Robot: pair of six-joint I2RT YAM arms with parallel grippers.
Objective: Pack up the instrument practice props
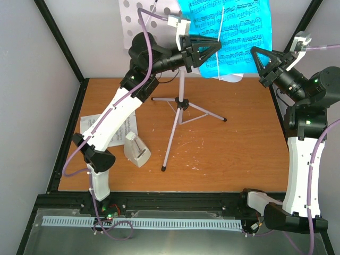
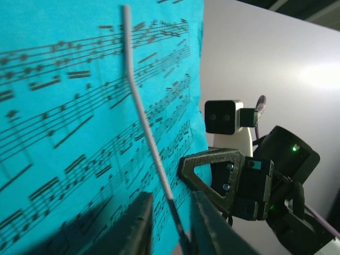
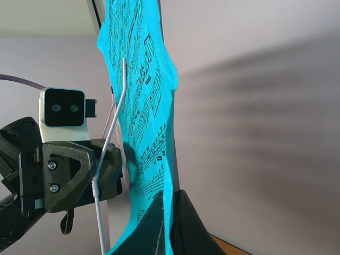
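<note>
- Left pincer [image 2: 172, 215]: raised off the desk [image 1: 234, 154], tips at the face of the blue sheet [image 2: 64, 106]. Jaws stand apart, not clamped on anything.
- A thin pale wire [image 2: 146, 127] lies over the sheet and runs down into the gap between the left fingers [image 2: 139, 226]. It sits nearer the one on the right of the wrist view. I cannot tell whether it touches that finger.
- Right pincer [image 3: 170, 201]: also raised, facing the left pincer from the other side of the sheet. Jaws are nearly together, with the sheet's edge running down between them. It reads as a pinch on the sheet.
- From the right wrist the sheet is seen edge-on, wavy, rising straight up from the right pincer. The wire and the left pincer are just beyond it, on its printed side.
- Stand [image 1: 129, 21]: the white perforated panel is behind the left pincer's wrist, at the top of the overhead view. The sheet is beside it, between the two pincers. The tripod legs are planted on the desk below the left pincer.
- Metronome [image 1: 137, 151]: on the desk, well apart from both pincers, beside the left arm's lower link. It is upright.
- White printed paper [image 1: 89, 126]: flat on the desk, partly under the left arm, next to the metronome.
</note>
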